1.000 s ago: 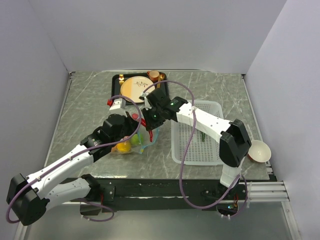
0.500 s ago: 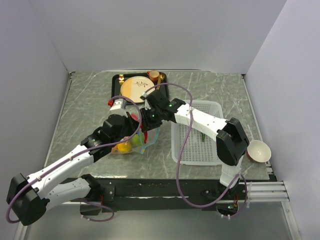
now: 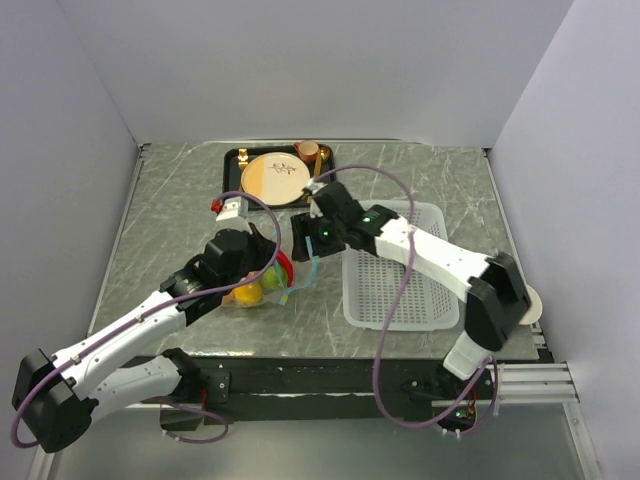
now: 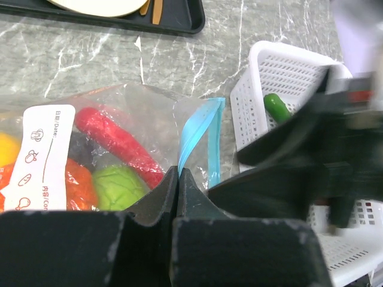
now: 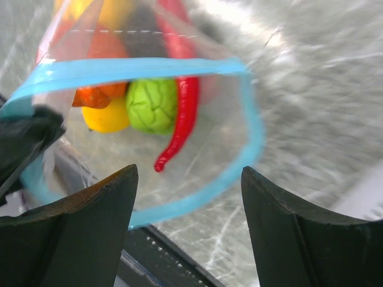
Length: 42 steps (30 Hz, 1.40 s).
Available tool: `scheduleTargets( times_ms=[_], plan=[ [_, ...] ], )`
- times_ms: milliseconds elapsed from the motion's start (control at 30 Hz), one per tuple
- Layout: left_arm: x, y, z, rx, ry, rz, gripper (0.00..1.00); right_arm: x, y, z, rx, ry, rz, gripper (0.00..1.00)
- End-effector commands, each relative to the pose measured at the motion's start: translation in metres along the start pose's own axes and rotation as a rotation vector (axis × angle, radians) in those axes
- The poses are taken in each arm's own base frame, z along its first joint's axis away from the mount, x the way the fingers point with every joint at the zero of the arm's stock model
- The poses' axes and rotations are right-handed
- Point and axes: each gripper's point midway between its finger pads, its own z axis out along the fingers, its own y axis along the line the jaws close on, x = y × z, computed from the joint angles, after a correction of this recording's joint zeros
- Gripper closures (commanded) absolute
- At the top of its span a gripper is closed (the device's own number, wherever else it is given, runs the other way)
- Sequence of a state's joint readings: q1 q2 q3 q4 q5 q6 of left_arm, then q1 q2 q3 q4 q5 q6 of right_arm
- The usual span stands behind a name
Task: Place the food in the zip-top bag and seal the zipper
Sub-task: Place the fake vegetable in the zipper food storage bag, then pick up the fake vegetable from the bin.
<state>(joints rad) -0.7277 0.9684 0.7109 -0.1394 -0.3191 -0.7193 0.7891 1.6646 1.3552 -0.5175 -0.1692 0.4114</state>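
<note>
Our left gripper pinches the zip-top bag; our right gripper, spread above its mouth, has dropped the red chili in.

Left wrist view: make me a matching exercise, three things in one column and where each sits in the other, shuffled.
Things:
1 red chili
2 green chili
3 plate

Places:
A in the white mesh basket
B on the black tray
C inside the zip-top bag

Pairs: 1-C, 2-A, 3-B.
</note>
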Motion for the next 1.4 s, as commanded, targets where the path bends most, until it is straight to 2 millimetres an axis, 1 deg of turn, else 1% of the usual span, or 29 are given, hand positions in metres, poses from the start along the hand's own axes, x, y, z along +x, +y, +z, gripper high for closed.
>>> scheduleTargets(
  times_ms=[0, 33, 67, 100, 133, 167, 200, 233, 267, 300, 367, 400, 433, 500, 533, 633, 867, 967, 1000, 1067, 1100, 1167, 1200, 1267, 1367],
  plan=[
    [-0.014, -0.003, -0.002, 0.001, -0.047, -0.012, 0.99, -0.031, -0.035, -0.05, 0.118, -0.211, 0.033, 0.21],
    [-0.014, -0.003, -0.002, -0.001, -0.042, -0.009, 0.99, -0.033, -0.047, -0.054, 0.159, -0.243, 0.065, 0.21],
    [-0.014, -0.004, -0.002, -0.003, -0.035, -0.004, 0.99, -0.025, -0.07, -0.055, 0.201, -0.239, 0.105, 0.21],
    [-0.015, -0.004, -0.003, -0.001, -0.038, -0.006, 0.99, -0.026, -0.078, -0.065, 0.209, -0.267, 0.128, 0.22],
    [-0.015, -0.004, -0.003, 0.0, -0.041, -0.009, 0.99, -0.023, -0.089, -0.068, 0.229, -0.278, 0.156, 0.22],
    [-0.014, -0.003, -0.004, 0.003, -0.04, -0.009, 0.99, -0.011, -0.106, -0.067, 0.266, -0.265, 0.181, 0.22],
    [-0.017, -0.006, -0.006, 0.017, -0.055, -0.016, 0.99, -0.01, -0.124, -0.073, 0.306, -0.278, 0.214, 0.22],
    [-0.017, -0.005, -0.006, 0.019, -0.057, -0.017, 0.99, -0.004, -0.136, -0.078, 0.342, -0.276, 0.229, 0.22],
    [-0.017, -0.006, -0.006, 0.024, -0.058, -0.02, 0.99, 0.005, -0.151, -0.079, 0.396, -0.264, 0.242, 0.22],
    [-0.015, -0.007, -0.005, 0.028, -0.051, -0.02, 0.99, 0.009, -0.167, -0.082, 0.441, -0.255, 0.26, 0.22],
    [-0.014, -0.009, -0.005, 0.037, -0.047, -0.027, 0.99, 0.025, -0.188, -0.084, 0.532, -0.218, 0.27, 0.21],
    [-0.012, -0.01, -0.004, 0.041, -0.037, -0.027, 0.99, 0.032, -0.197, -0.082, 0.564, -0.196, 0.276, 0.22],
    [-0.012, -0.012, -0.004, 0.048, -0.037, -0.029, 0.99, 0.036, -0.206, -0.083, 0.592, -0.186, 0.294, 0.22],
    [-0.011, -0.013, -0.003, 0.054, -0.032, -0.031, 0.99, 0.051, -0.221, -0.078, 0.644, -0.148, 0.328, 0.22],
    [-0.01, -0.013, -0.003, 0.055, -0.028, -0.03, 0.99, 0.057, -0.231, -0.078, 0.665, -0.137, 0.37, 0.22],
    [-0.011, -0.011, -0.003, 0.042, -0.027, -0.021, 0.99, 0.068, -0.24, -0.068, 0.64, -0.109, 0.427, 0.26],
    [-0.012, -0.007, -0.005, 0.027, -0.037, -0.02, 0.99, 0.077, -0.256, -0.059, 0.642, -0.095, 0.48, 0.3],
    [-0.01, -0.007, -0.004, 0.03, -0.029, -0.019, 0.99, 0.079, -0.259, -0.054, 0.619, -0.1, 0.492, 0.34],
    [-0.01, -0.007, -0.004, 0.028, -0.027, -0.018, 0.99, 0.08, -0.262, -0.054, 0.621, -0.1, 0.5, 0.38],
    [-0.01, -0.006, -0.004, 0.026, -0.029, -0.017, 0.99, 0.082, -0.264, -0.051, 0.615, -0.099, 0.506, 0.42],
    [-0.011, -0.006, -0.004, 0.023, -0.033, -0.016, 0.99, 0.085, -0.266, -0.05, 0.619, -0.09, 0.512, 0.46],
    [-0.011, -0.006, -0.004, 0.024, -0.032, -0.011, 0.99, 0.087, -0.269, -0.049, 0.626, -0.085, 0.519, 0.48],
    [-0.01, -0.007, -0.003, 0.024, -0.03, -0.009, 0.99, 0.088, -0.269, -0.047, 0.619, -0.078, 0.522, 0.51],
    [-0.01, -0.007, -0.003, 0.024, -0.027, -0.005, 0.99, 0.089, -0.27, -0.046, 0.616, -0.082, 0.534, 0.53],
    [-0.009, -0.006, -0.002, 0.02, -0.022, -0.005, 0.99, 0.091, -0.271, -0.046, 0.629, -0.08, 0.546, 0.53]
  ],
)
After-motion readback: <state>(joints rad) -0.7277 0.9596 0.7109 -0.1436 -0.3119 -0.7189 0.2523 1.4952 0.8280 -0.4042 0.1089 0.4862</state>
